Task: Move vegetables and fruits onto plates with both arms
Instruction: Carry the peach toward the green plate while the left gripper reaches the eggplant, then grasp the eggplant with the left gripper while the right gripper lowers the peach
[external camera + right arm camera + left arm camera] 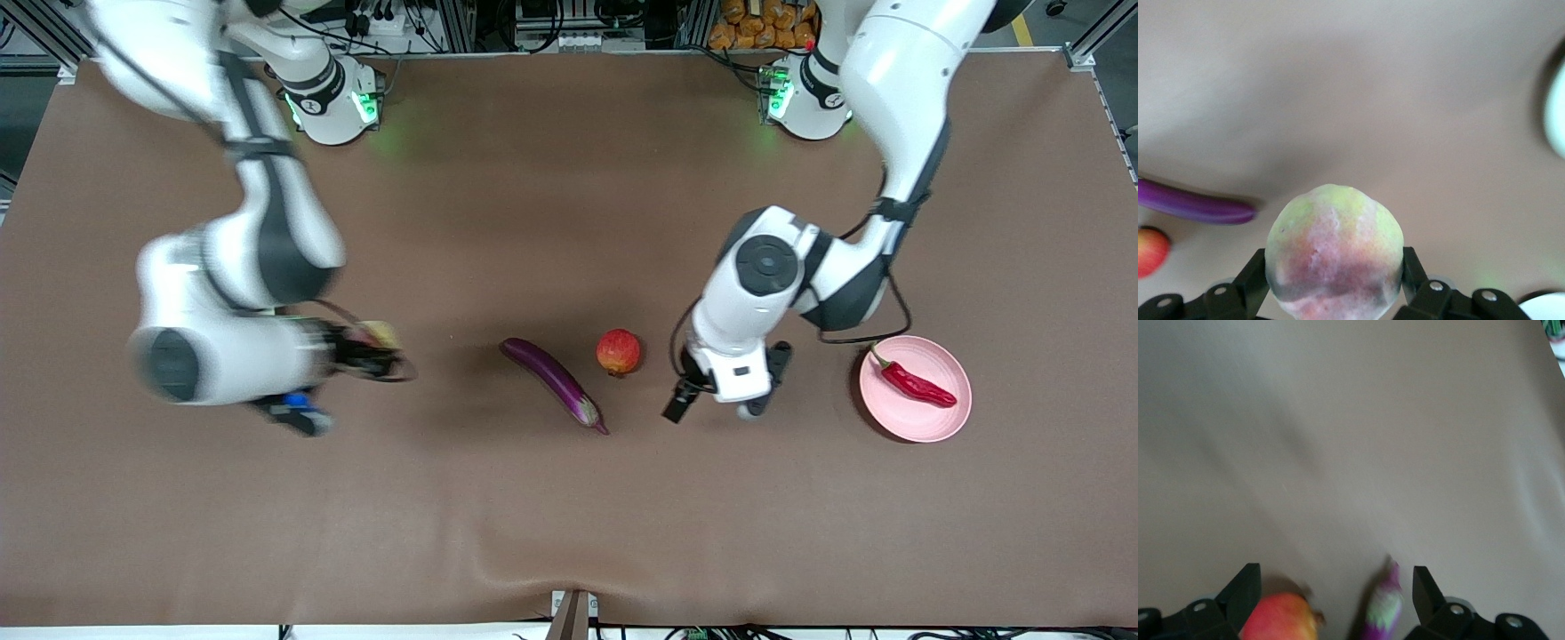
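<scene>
My right gripper (pixel 373 354) is shut on the pale pink-and-green peach (pixel 382 333), held over bare cloth toward the right arm's end of the table. In the right wrist view the peach (pixel 1333 247) fills the space between the fingers (pixel 1257 270). The purple eggplant (pixel 556 380) and the red-orange pomegranate (pixel 618 351) lie side by side mid-table. My left gripper (pixel 722 402) hangs open just beside the pomegranate, nothing in it. The left wrist view shows the pomegranate (pixel 1281 618) and the eggplant's stem end (pixel 1385 611) near the gripper (pixel 1335 579). The red chili (pixel 916 384) rests on the pink plate (pixel 942 422).
Brown cloth (pixel 569 516) covers the whole table, with a raised wrinkle near its front edge. The arms' bases (pixel 333 107) stand along the back edge.
</scene>
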Available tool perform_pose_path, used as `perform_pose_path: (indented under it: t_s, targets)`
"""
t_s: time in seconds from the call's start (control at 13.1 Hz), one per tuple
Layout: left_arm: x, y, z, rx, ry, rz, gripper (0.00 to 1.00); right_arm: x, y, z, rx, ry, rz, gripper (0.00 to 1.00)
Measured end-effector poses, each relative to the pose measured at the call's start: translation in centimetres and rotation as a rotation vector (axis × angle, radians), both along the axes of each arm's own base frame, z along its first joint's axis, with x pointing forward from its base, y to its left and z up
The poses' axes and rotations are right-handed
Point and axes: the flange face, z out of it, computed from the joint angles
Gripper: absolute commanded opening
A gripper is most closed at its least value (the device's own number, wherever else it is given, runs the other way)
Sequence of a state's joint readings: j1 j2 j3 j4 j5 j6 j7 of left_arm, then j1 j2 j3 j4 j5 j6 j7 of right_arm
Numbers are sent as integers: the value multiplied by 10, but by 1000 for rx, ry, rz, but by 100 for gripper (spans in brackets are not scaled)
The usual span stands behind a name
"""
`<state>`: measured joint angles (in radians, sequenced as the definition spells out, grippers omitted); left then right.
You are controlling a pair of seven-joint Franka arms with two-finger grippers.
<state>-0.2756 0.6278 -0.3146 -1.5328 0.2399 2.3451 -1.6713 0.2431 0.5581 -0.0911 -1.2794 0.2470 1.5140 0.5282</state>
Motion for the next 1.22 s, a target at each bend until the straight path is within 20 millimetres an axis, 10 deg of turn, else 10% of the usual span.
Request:
perform_pose_path:
  t_s: [0.23, 0.61, 1.22]
  targets:
    - [-25, -70, -31, 49, -30, 20, 100, -18, -114, 1, -31, -16, 128, 0]
    - [-77, -169, -81, 77, -147, 64, 100, -68, -245, -37, 15, -7, 212, 0]
    - [-95, -192, -132, 13, -178, 7, 100, -145, -336, -156, 46, -99, 270, 0]
